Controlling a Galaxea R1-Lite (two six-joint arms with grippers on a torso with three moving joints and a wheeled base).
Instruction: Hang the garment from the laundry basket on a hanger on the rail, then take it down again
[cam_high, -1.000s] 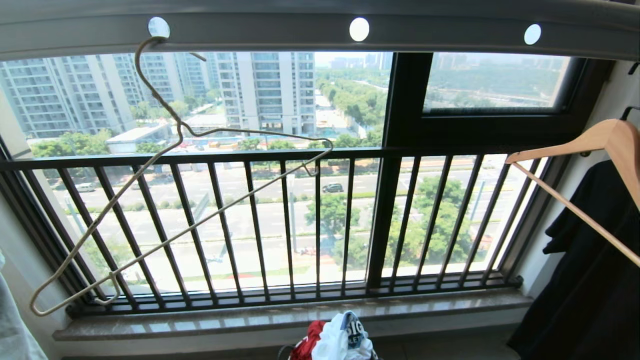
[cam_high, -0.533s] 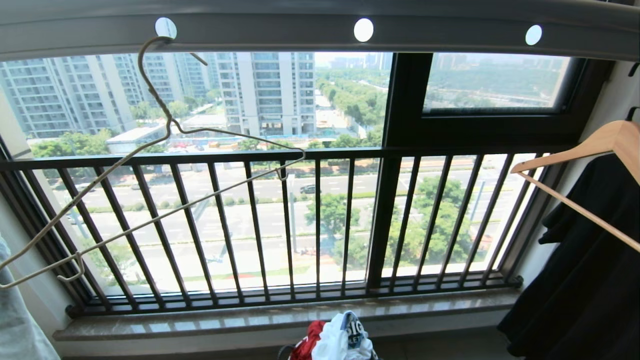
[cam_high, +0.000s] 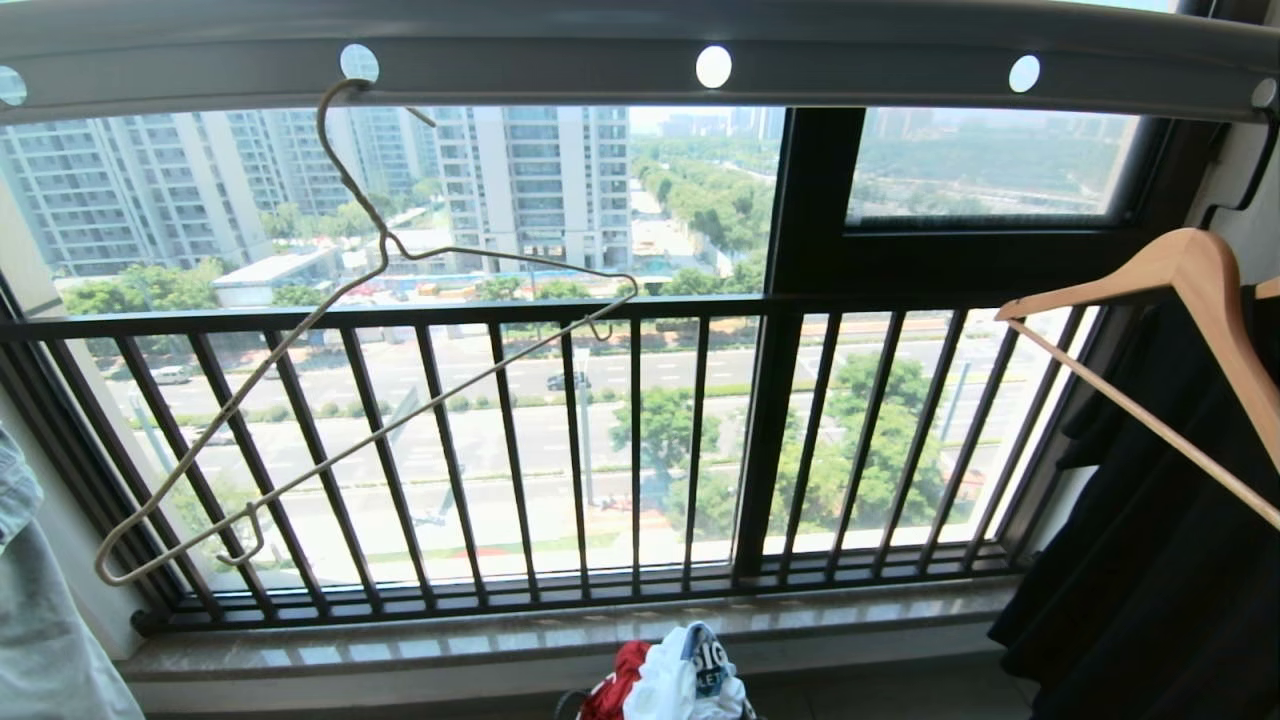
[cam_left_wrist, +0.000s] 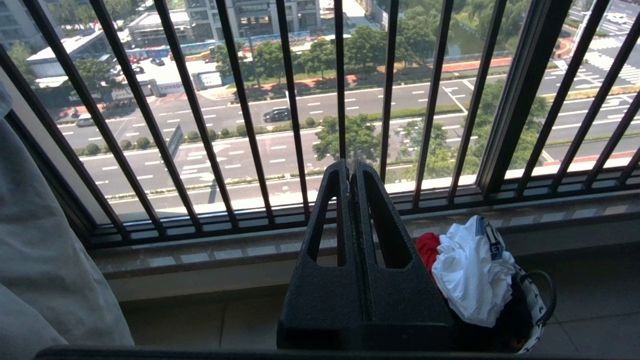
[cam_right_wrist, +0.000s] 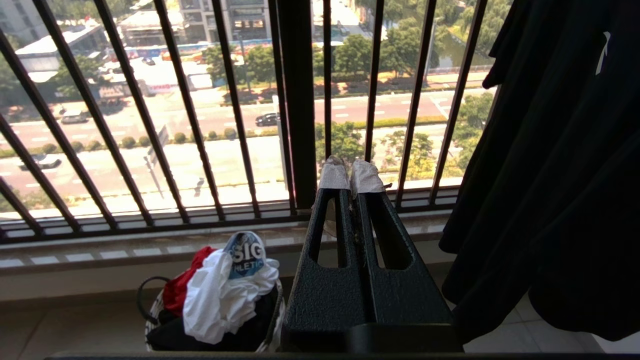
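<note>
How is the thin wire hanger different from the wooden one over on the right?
The wire hanger is thin, cream and bare; the wooden hanger is thick and tan, with a black garment behind it. The wire hanger hangs steeply tilted from a hole in the rail. Both are triangular.

Wire hanger (cam_high: 350, 330) spans left; black garment (cam_high: 1170, 560) crowds right.

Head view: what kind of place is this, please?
Probably a high-rise flat's enclosed laundry balcony: a perforated drying rail with a wire hanger, a barred window railing overlooking streets, and a laundry basket of clothes.
</note>
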